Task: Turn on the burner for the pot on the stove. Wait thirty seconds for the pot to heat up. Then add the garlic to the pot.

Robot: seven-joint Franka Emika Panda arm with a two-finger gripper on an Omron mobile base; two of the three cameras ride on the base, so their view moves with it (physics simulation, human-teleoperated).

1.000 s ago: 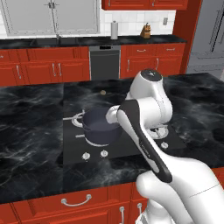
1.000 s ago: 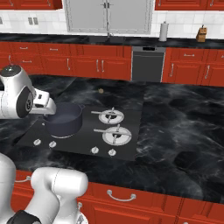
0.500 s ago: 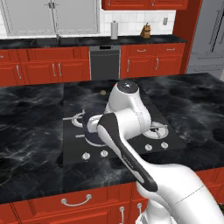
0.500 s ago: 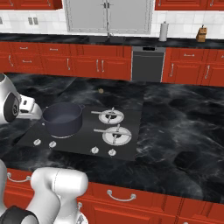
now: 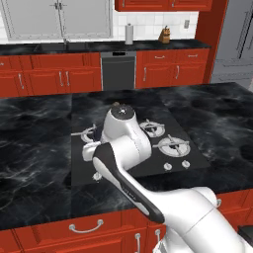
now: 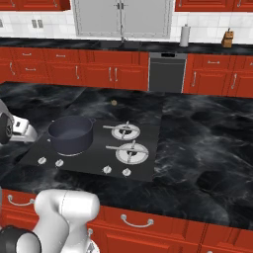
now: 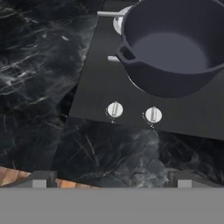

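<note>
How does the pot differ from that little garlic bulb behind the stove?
The pot is dark grey-blue; the garlic is tan. The pot is much bigger than the garlic. The pot stands on the stove, over a burner; the garlic lies on the black counter behind it. Both look roundish, and the open gripper touches neither.

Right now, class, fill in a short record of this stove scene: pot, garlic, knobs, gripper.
pot: on the stove's front left burner, no lid, nothing inside
garlic: on the counter behind the stove, apart from the pot
knobs: silver, in a row along the stove's front edge
gripper: open, over the counter before the two left knobs, holding nothing
</note>
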